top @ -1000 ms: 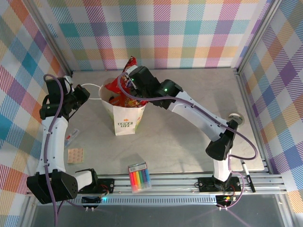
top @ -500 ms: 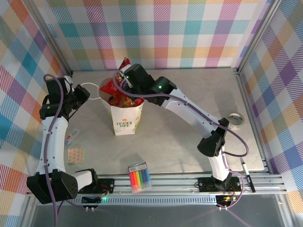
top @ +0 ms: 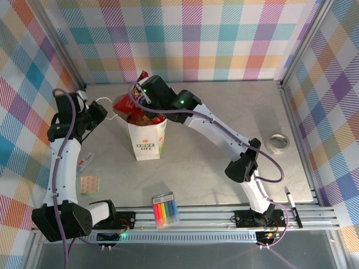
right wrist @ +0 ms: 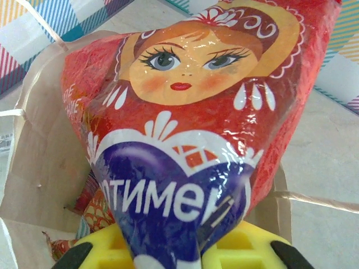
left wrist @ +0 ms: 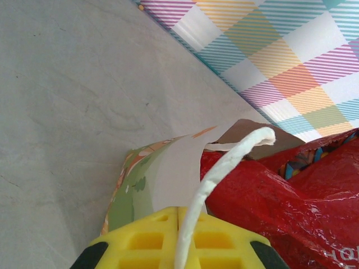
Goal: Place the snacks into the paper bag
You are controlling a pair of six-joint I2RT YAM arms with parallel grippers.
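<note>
The white paper bag (top: 148,141) stands upright at the table's middle left, its mouth open and an orange logo on its front. My left gripper (top: 94,116) is beside it on the left, shut on the bag's twisted white handle (left wrist: 225,167); the flower-printed side (left wrist: 134,188) is just ahead of my yellow fingers (left wrist: 146,238). My right gripper (top: 141,94) is over the bag's mouth, shut on the large red packet (right wrist: 190,106) with a doll's face, which pokes out of the bag (right wrist: 33,162). Another orange-patterned packet (right wrist: 100,216) lies inside.
A clear pack of rainbow markers (top: 165,210) lies at the near edge. A tape roll (top: 276,143) and a black pen (top: 292,208) are on the right. A tan pad (top: 88,183) and a small wrapper (top: 85,161) lie at the left.
My right gripper has carried the red packet leftward over the bag's mouth, the arm stretching out further. The bag has stayed in about the same place. My left gripper has kept hold of the handle.
</note>
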